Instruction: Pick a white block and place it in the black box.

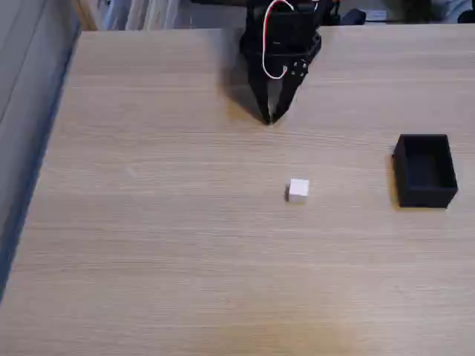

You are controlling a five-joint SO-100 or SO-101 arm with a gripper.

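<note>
While nothing grips it, the scene in the fixed view reads as follows.

White block (298,190): a small plain cube, resting alone on bare wood a little right of the middle of the picture; one pale top face and a slightly shaded near face show, and nothing touches it.

Block and box: well apart; the cube lies to the left of the box, with open wood between them, and the two sit at roughly the same depth.

Black box (425,170): matte, rectangular, open at the top, thin walls; it stands upright near the right edge, its long side running from far to near. Its inside looks dark, and I cannot make out anything in it.

Block and arm: the cube is nearer to the camera than the arm's tips and slightly to their right, clearly separate from them.

Gripper (270,117): black, pointing down from the far side at the top middle of the picture; its two fingers taper to a point just above or on the wood.

Jaws: drawn together at the tips, with only a thin sliver of light higher up between the fingers; they hold nothing and touch neither block nor box.

Cable (276,37): a white and red wire loops over the black body above the fingers.

Surface (148,222): light wood grain, running left to right.

Left edge: a grey floor strip (22,111) beside the wood.
</note>
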